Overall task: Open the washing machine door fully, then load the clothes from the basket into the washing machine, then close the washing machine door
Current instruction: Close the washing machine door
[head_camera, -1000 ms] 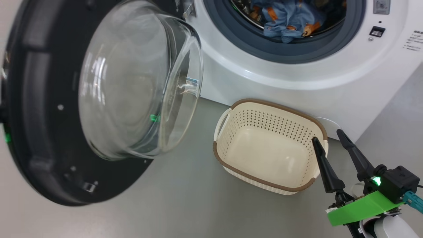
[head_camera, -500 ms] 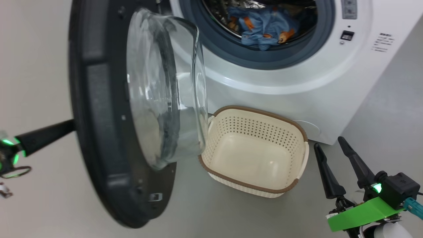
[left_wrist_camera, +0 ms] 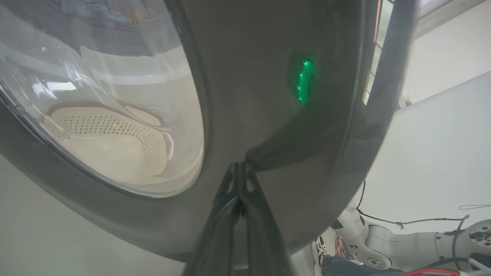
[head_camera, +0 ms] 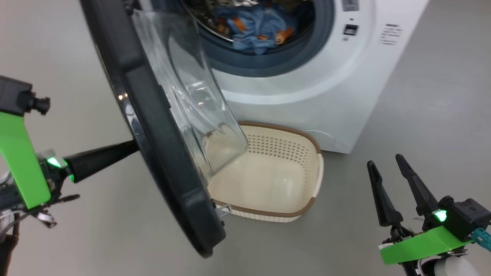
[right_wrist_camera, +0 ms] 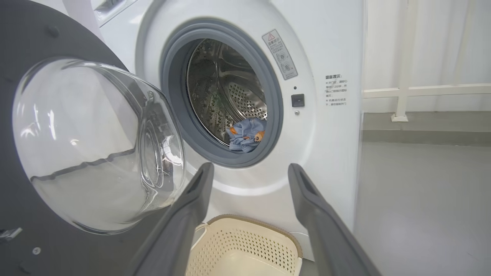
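Touching the outer face of the washing machine door [head_camera: 153,126] at centre-left, the left gripper [left_wrist_camera: 238,170] is clenched; the right gripper [head_camera: 384,160] hangs released at lower right; the clothes [head_camera: 255,27] lie inside the washing machine [head_camera: 307,99], top centre.

Blue clothes [head_camera: 257,27] are lying inside the washing machine [head_camera: 307,96]; its black-rimmed door [head_camera: 153,126] is hanging half-open in front, and a cream basket [head_camera: 280,143] is sitting at its foot.

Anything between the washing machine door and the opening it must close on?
Nothing visible blocks the washing machine door. The clothes lie low inside, near the grey seal; the empty basket sits on the floor beneath.
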Motion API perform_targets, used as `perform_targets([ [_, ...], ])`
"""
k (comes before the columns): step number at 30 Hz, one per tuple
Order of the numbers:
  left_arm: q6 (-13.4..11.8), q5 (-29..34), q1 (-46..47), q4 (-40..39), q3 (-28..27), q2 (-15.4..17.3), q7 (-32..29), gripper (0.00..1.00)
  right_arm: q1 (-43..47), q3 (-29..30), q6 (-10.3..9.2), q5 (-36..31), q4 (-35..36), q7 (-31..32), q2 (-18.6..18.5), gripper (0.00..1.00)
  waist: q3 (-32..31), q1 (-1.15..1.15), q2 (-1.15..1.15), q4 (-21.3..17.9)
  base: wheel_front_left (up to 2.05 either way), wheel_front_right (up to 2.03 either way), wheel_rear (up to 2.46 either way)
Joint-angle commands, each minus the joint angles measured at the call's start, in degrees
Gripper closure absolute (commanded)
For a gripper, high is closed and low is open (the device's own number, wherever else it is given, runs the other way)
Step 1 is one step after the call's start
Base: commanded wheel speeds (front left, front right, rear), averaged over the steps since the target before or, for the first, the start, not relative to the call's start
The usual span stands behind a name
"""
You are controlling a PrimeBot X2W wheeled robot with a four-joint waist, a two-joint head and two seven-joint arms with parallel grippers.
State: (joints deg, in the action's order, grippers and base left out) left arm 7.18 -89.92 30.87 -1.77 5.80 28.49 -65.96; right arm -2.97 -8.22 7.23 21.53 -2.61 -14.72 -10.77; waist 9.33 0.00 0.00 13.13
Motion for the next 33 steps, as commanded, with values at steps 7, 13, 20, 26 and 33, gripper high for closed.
perform_targets([
  [7, 0.31, 2.09, 6.39, -0.93, -1.38, 0.6, 2.33, 1.0, -1.09, 0.22, 0.25, -0.64, 1.9, -0.28, 0.91, 0.0, 1.76, 0.0, 0.0, -8.58, 0.0, 0.0, 0.0],
  [13, 0.31, 4.49, 8.95, 1.37, -0.82, -0.32, 5.36, 1.0, -1.37, 0.97, 0.25, -0.71, 2.16, -0.28, 2.08, 0.0, 2.77, 0.0, 0.0, -13.81, 0.0, 0.0, 0.0],
  [20, 0.31, 6.9, 11.59, 3.98, -0.06, -0.33, 8.56, 1.0, -1.94, 1.37, 0.25, -0.75, 2.35, -0.28, 3.29, 0.0, 4.15, 0.0, 0.0, -18.77, 0.0, 0.0, 0.0],
  [26, 0.31, 7.67, 13.06, 5.89, 0.66, 0.03, 10.79, 1.0, -2.37, 1.89, 0.25, -0.75, 2.48, -0.28, 3.89, 0.0, 5.04, 0.0, 0.0, -20.47, 0.0, 0.0, 0.0],
  [33, 0.31, 7.32, 12.75, 6.07, 1.62, 0.37, 12.32, 1.0, -2.39, 2.56, 0.25, -0.93, 2.43, -0.28, 4.0, 0.0, 4.85, 0.0, 0.0, -19.63, 0.0, 0.0, 0.0],
])
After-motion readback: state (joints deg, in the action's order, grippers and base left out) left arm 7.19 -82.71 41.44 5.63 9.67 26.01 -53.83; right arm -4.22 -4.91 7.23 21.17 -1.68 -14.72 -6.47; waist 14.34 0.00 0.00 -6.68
